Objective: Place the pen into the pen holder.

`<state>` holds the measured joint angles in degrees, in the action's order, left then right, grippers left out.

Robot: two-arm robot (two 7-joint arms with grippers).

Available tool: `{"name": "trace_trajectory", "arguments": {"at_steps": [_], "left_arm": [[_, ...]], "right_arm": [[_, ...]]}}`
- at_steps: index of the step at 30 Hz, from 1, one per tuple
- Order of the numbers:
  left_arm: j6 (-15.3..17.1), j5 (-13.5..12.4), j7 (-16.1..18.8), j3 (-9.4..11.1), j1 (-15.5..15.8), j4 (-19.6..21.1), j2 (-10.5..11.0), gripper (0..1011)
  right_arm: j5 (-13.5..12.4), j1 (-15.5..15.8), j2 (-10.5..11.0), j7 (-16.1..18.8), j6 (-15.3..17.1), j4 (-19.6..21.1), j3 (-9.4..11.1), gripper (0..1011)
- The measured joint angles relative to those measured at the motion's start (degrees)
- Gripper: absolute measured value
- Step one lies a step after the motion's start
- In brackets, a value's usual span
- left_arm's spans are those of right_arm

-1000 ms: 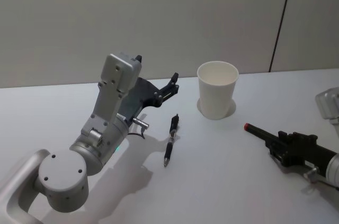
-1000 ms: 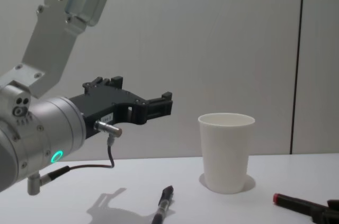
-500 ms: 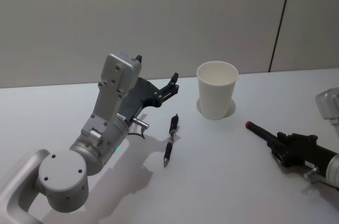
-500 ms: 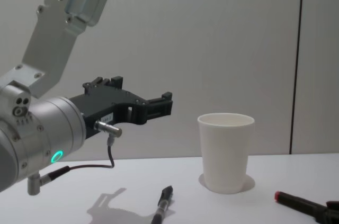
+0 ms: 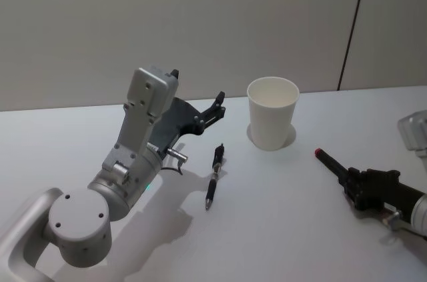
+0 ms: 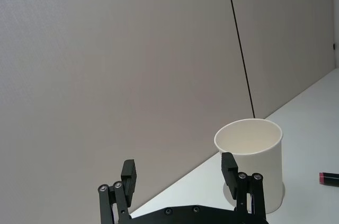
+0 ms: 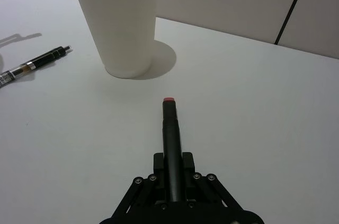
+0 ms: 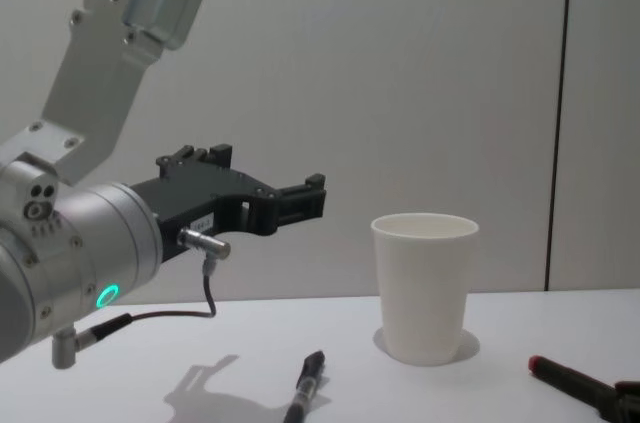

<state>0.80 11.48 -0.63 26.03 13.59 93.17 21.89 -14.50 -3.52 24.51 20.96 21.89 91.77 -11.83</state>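
Note:
The pen holder, a white paper cup (image 5: pixel 272 114) (image 8: pixel 424 283) (image 7: pixel 117 17) (image 6: pixel 255 144), stands upright at the back of the table. To its right, low over the table, my right gripper (image 5: pixel 351 181) (image 7: pixel 172 159) is shut on a black pen with a red tip (image 5: pixel 330 163) (image 7: pixel 172 128) (image 8: pixel 566 379), which points toward the cup. A second black and silver pen (image 5: pixel 214 175) (image 8: pixel 306 389) (image 7: pixel 32 65) lies loose left of the cup. My left gripper (image 5: pixel 219 103) (image 8: pixel 300 201) (image 6: pixel 179 171) hangs open and empty above the table, behind that pen.
The white table (image 5: pixel 267 235) has free room in front of the cup and between the two arms. A plain grey wall (image 5: pixel 200 15) with a dark vertical seam stands close behind the table's far edge.
My right gripper has shifted the red-tipped pen a little to the right and farther back. The left arm, the cup and the loose pen have stayed put.

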Motion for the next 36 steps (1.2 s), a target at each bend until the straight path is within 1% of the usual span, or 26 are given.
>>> {"name": "trace_trajectory", "arguments": {"at_steps": [8,14,16,19,26,31,33,34,35,36], "left_arm": [[0.00,0.00,0.00,0.00,0.00,0.00,0.00,1001],[0.00,0.00,0.00,0.00,0.00,0.00,0.00,1001],[0.00,0.00,0.00,0.00,0.00,0.00,0.00,1001],[0.00,0.00,0.00,0.00,0.00,0.00,0.00,1001],[0.00,0.00,0.00,0.00,0.00,0.00,0.00,1001],[0.00,0.00,0.00,0.00,0.00,0.00,0.00,1001],[0.00,0.00,0.00,0.00,0.00,0.00,0.00,1001],[0.00,0.00,0.00,0.00,0.00,0.00,0.00,1001],[0.00,0.00,0.00,0.00,0.00,0.00,0.00,1001],[0.00,0.00,0.00,0.00,0.00,0.00,0.00,1001]], "right_arm": [[-0.91,0.25,0.08,-0.21,-0.67,0.10,0.17,192],[-2.04,0.60,0.21,-0.45,-2.07,0.47,0.48,185],[-2.95,0.86,0.32,-0.58,-3.35,0.80,0.69,185],[-3.57,1.09,0.41,-0.69,-4.39,1.09,0.88,185],[-5.46,1.71,0.69,-0.98,-8.11,2.17,1.47,185],[-7.19,2.01,0.91,-1.21,-11.83,3.30,2.08,185],[-7.64,2.01,0.94,-1.29,-12.87,3.59,2.23,185],[-7.64,2.01,0.94,-1.29,-12.87,3.59,2.23,185],[-8.15,1.92,0.94,-1.44,-14.23,3.92,2.43,185],[-8.27,1.83,0.93,-1.49,-14.71,4.03,2.50,185]]}}
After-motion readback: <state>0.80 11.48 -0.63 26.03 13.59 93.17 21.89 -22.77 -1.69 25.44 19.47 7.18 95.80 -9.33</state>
